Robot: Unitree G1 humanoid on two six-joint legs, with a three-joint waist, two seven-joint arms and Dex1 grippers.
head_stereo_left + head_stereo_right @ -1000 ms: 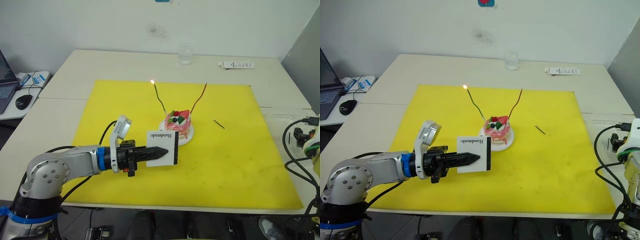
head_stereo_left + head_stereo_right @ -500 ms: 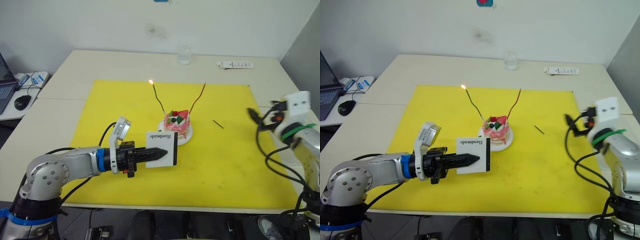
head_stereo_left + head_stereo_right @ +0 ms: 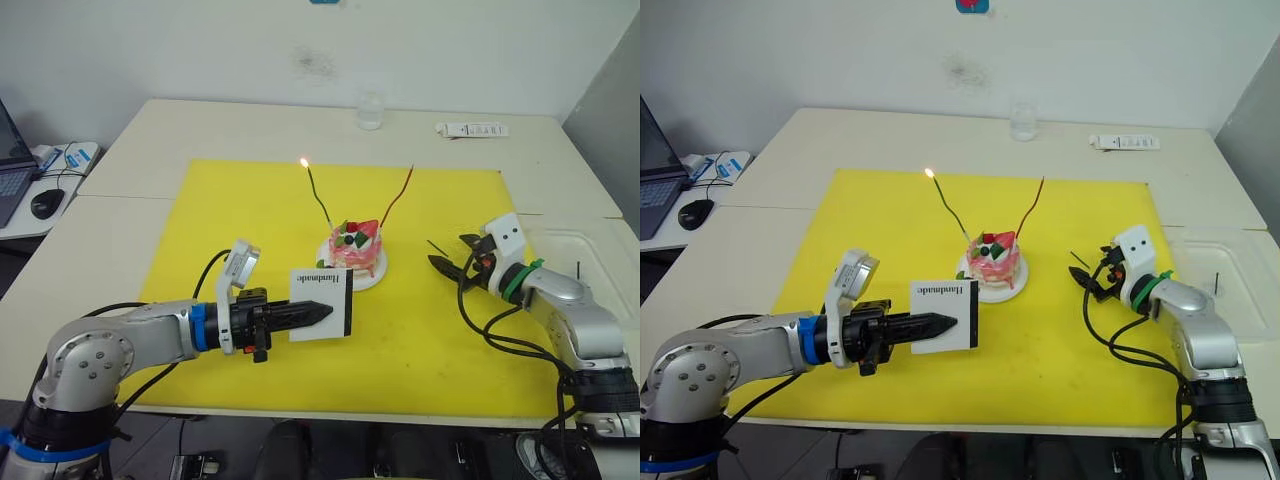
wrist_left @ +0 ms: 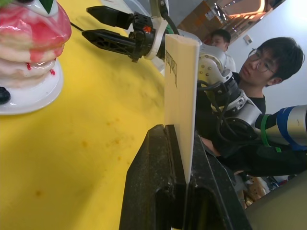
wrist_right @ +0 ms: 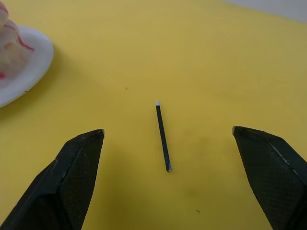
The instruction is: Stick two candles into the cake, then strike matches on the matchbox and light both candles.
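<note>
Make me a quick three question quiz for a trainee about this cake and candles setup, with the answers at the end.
1. True or false: the green candle in the cake is lit.
2. What does the left gripper hold?
A. a match
B. the matchbox
C. a candle
3. Fill in: the right gripper is open, with the ____ lying on the yellow mat between its fingers.

Key:
1. True; a small flame sits at its tip, while the red candle shows none.
2. B; it is clamped upright on its edge.
3. match.
</note>
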